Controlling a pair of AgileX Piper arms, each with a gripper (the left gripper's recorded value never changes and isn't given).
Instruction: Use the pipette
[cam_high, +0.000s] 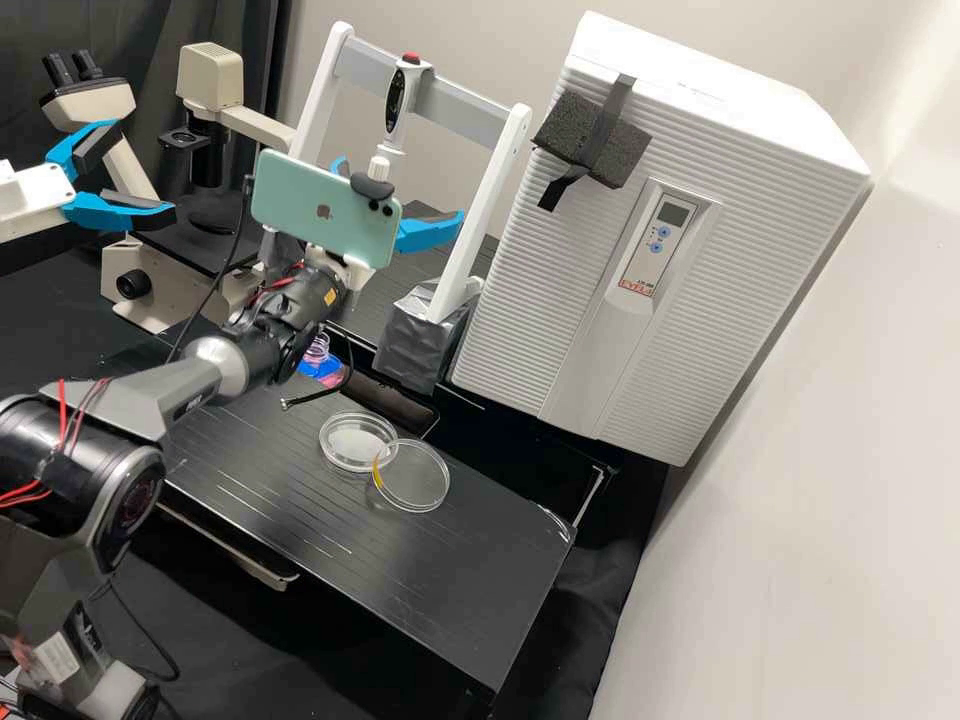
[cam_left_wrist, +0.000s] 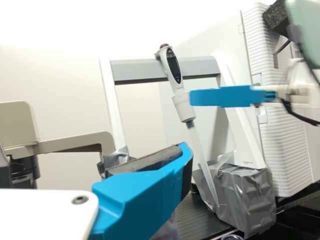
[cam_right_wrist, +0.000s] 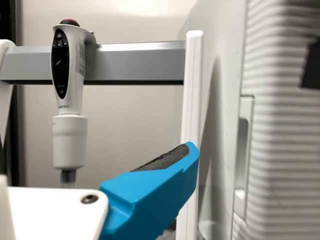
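Hanging from the grey crossbar — a white pipette, red-capped

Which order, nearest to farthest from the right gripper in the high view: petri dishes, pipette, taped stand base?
1. pipette, hanging on the rack, right at the right gripper.
2. taped stand base, below the gripper.
3. petri dishes, out front on the black bench.

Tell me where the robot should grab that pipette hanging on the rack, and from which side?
Likely the round white barrel of the pipette, just below the grey crossbar, approached from the front and squeezed on both flanks. It hangs upright, hooked over the bar, with the wall close behind, so the barrel is the free part. Lifting should unhook it.
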